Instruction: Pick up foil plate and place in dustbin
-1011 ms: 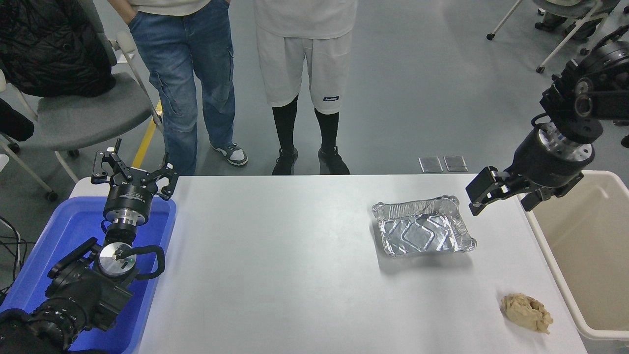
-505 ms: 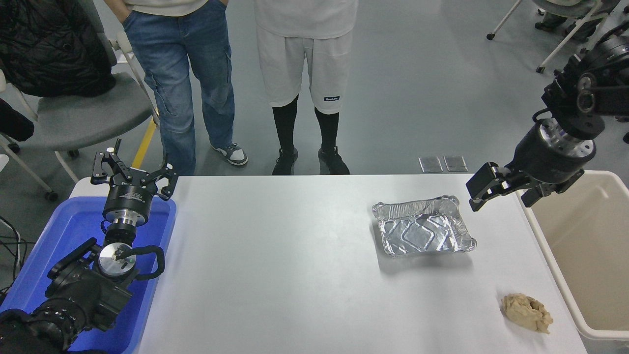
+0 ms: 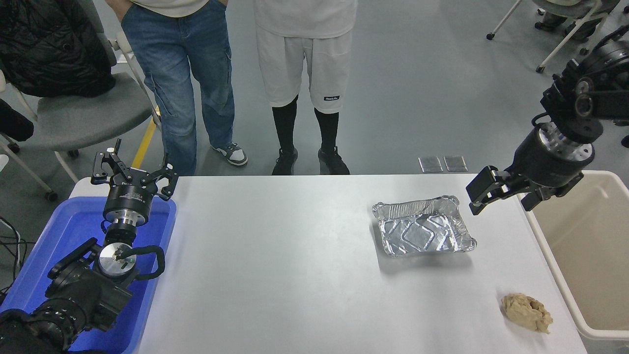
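The right gripper (image 3: pixel 501 192), fingers spread and empty, hangs at two o'clock of the foil plate (image 3: pixel 423 226), apparently lining up on its rim. The dustbin (image 3: pixel 555 265) waits at three o'clock beside the table (image 3: pixel 275 255). The left gripper (image 3: pixel 133 173), open, sits parked lower left.

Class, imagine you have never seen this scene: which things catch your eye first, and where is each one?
The shiny foil plate stands out, lying right of centre on the white table. Just beyond its far right corner hangs the right gripper, open and apart from it, beside the beige dustbin at the table's right edge. At the left, a bright blue tub sits under the parked left gripper.
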Controlling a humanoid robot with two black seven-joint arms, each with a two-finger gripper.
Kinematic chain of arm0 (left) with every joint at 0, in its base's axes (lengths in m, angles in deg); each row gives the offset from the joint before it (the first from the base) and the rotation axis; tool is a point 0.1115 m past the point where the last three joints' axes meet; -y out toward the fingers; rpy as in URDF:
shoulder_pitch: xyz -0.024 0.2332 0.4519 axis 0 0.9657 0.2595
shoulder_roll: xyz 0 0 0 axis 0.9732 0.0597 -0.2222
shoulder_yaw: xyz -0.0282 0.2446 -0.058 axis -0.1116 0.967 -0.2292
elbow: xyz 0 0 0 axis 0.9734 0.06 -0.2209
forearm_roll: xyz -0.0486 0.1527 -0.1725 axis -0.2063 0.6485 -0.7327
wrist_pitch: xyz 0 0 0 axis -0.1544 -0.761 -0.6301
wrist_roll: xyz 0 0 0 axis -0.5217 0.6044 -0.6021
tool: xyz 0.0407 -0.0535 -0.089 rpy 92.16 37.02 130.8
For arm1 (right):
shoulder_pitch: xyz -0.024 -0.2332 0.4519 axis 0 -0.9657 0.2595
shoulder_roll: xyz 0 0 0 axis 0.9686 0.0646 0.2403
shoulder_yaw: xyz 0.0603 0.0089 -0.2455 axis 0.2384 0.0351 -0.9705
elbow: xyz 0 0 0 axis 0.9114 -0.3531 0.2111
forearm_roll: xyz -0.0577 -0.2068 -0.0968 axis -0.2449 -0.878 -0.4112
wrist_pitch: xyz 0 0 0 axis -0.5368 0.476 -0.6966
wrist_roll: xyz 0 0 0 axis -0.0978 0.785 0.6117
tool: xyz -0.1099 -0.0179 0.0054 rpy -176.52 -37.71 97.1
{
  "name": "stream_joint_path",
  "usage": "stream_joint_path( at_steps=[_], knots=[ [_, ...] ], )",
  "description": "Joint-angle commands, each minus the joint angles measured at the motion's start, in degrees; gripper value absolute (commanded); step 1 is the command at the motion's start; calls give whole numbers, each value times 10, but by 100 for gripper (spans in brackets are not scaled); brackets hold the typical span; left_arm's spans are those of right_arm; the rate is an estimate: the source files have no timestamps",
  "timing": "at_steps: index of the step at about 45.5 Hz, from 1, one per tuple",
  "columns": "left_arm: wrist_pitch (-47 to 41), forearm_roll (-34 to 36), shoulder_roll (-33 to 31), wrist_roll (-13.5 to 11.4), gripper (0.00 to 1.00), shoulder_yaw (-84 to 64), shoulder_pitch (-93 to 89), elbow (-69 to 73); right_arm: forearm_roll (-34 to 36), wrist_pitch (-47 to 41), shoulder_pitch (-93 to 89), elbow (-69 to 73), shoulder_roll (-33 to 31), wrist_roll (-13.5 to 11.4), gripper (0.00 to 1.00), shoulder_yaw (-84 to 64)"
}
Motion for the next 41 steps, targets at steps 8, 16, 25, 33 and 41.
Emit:
stream_joint_path(
  at_steps=[8,16,25,33,41],
  knots=[
    [0,0,0,0,99,0,0,0,0,0,-8,-8,-1,0,100,16],
    [0,0,1,0,99,0,0,0,7,0,-22,-27,1,0,100,46],
    [0,0,0,0,99,0,0,0,33,0,-41,-40,1,0,100,78],
    [0,0,1,0,99,0,0,0,33,0,-65,-47,2,0,100,79],
    [0,0,0,0,99,0,0,1,28,0,-89,-48,0,0,100,78]
  ],
)
